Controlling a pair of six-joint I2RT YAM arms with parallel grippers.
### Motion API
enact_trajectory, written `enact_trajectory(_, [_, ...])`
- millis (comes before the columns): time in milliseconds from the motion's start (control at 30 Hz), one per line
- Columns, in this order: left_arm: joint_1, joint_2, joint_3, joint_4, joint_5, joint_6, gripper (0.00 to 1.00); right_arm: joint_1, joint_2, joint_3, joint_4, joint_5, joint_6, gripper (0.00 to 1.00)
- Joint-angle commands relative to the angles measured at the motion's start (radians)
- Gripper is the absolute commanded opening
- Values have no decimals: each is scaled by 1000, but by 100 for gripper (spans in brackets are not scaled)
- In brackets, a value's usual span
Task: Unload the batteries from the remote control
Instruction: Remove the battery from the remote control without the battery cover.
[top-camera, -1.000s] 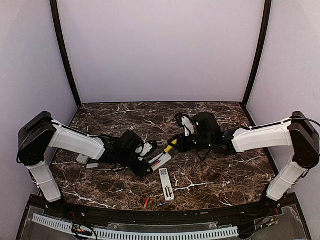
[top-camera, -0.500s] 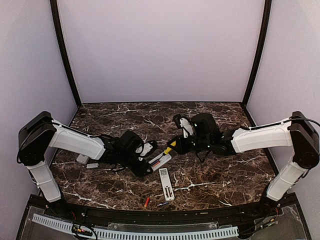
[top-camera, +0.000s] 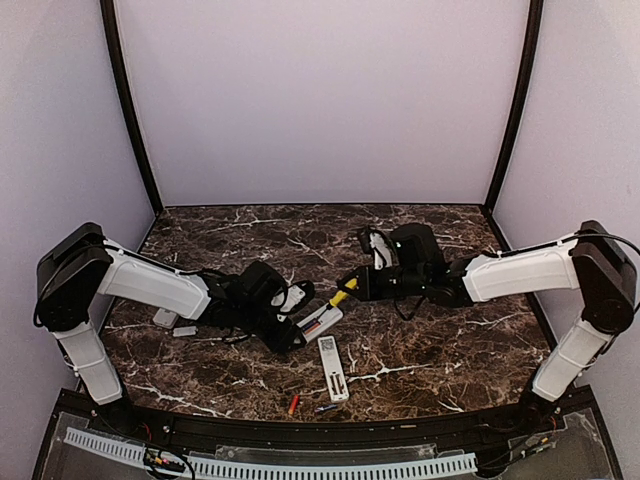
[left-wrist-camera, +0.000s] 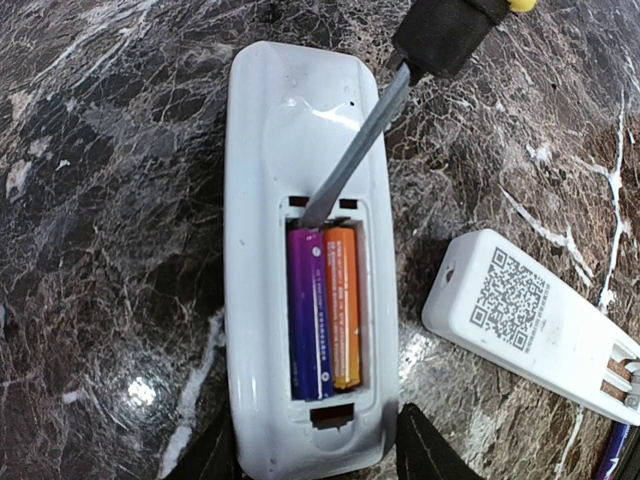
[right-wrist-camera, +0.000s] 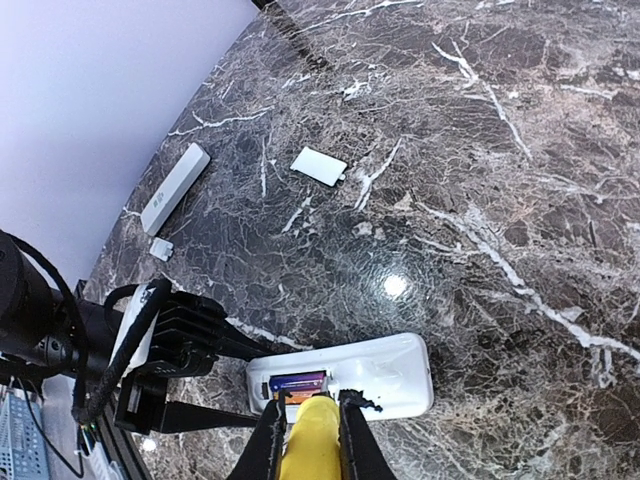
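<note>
Other items on the table (top-camera: 300, 225) beyond. Clamped by left gripper (left-wrist-camera: 318, 452): remote control (left-wrist-camera: 290, 120), two batteries (left-wrist-camera: 323, 300) inside. Pinched by right gripper (right-wrist-camera: 307, 420): screwdriver (left-wrist-camera: 350, 150).

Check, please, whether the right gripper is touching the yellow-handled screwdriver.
Touching. The right wrist view shows the right gripper shut on the screwdriver, fingers pressing both sides of its yellow handle.

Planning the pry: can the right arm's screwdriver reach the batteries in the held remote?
Probably yes. The compartment is uncovered, both batteries exposed, and the screwdriver, held by the right gripper, points at their ends. The left gripper holds the remote by its opposite end.
</note>
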Motion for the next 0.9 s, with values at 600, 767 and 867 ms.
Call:
enact_trajectory(600, [-18,74,-15,-103,14,29,16,21,-22,-59,245,-371,345,0])
enact_trajectory(767, [-18,81,-8,-107,15,29,16,21,-44,-65,246,-371,356,0])
enact_trajectory(867, [-17,85,-5,-107,15,28,16,21,-48,-67,250,-373,360,0])
